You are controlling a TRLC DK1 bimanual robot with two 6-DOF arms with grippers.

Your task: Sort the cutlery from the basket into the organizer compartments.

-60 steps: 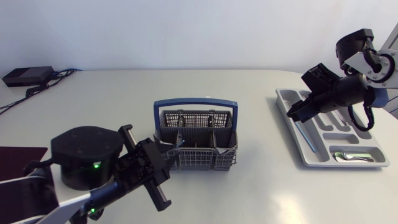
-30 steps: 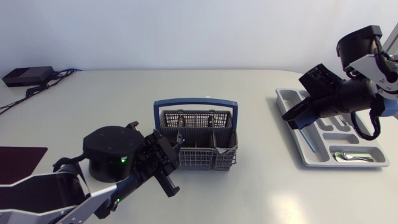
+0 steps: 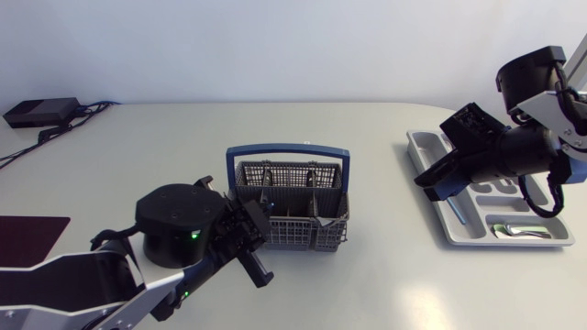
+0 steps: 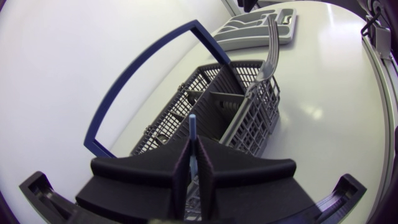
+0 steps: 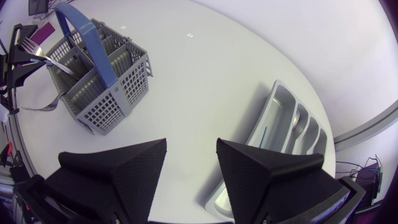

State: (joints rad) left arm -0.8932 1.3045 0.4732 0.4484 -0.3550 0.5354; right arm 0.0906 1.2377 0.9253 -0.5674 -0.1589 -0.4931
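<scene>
**Left gripper clenched on a blue-handled piece at the basket, right one waiting wide**

Left gripper (image 4: 193,149) is at the basket's (image 3: 303,235) 8 o'clock end, pinching the thin blue-handled piece (image 4: 192,132), and I can't tell which kind it is. The best move looks like a straight-up draw, clear of the mesh and the hoop handle (image 4: 140,74), because the light basket could drag along. A fork (image 4: 268,53) stands in a far pocket. Right gripper (image 5: 191,155) hangs released over the organizer (image 3: 477,242) at 3 o'clock. The counter (image 3: 385,275) is pale and smooth, with a black box (image 3: 37,112) at 10 o'clock and a dark mat (image 3: 27,238) at 8.
</scene>
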